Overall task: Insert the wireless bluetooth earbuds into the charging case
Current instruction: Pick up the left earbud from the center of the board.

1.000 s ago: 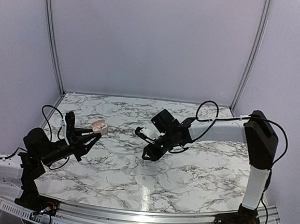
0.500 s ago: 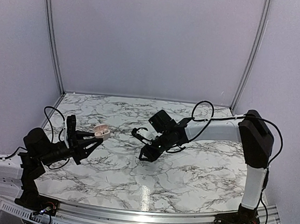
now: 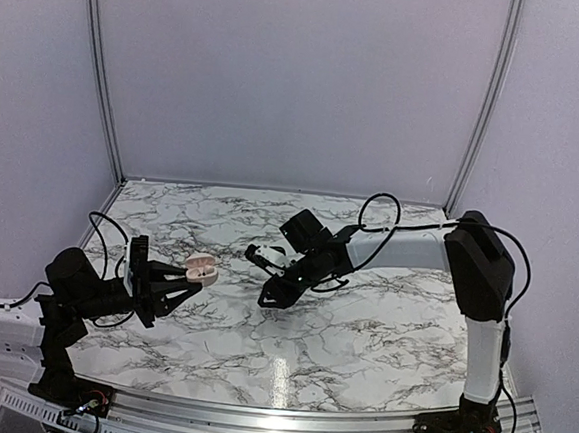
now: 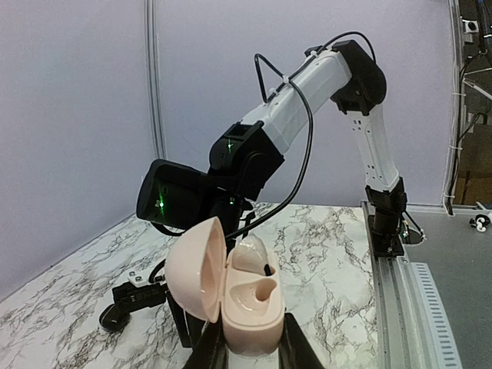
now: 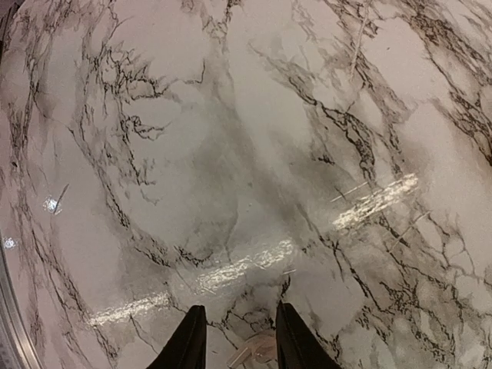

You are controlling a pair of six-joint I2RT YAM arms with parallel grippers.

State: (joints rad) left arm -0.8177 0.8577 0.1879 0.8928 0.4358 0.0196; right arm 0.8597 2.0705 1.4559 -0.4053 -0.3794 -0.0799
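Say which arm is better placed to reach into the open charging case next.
Right, probably. The left tool is shut on the charging case, presenting its open wells; the right tool hangs nearby, not touching it.

No text, label, brand, number or sign is legible on the case (image 4: 246,307) or table (image 3: 361,332).

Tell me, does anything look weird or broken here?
Nothing looks broken or spilled. The only unusual sight is the charging case. The left tool holds it up off the table, with its lid swung open to one side.
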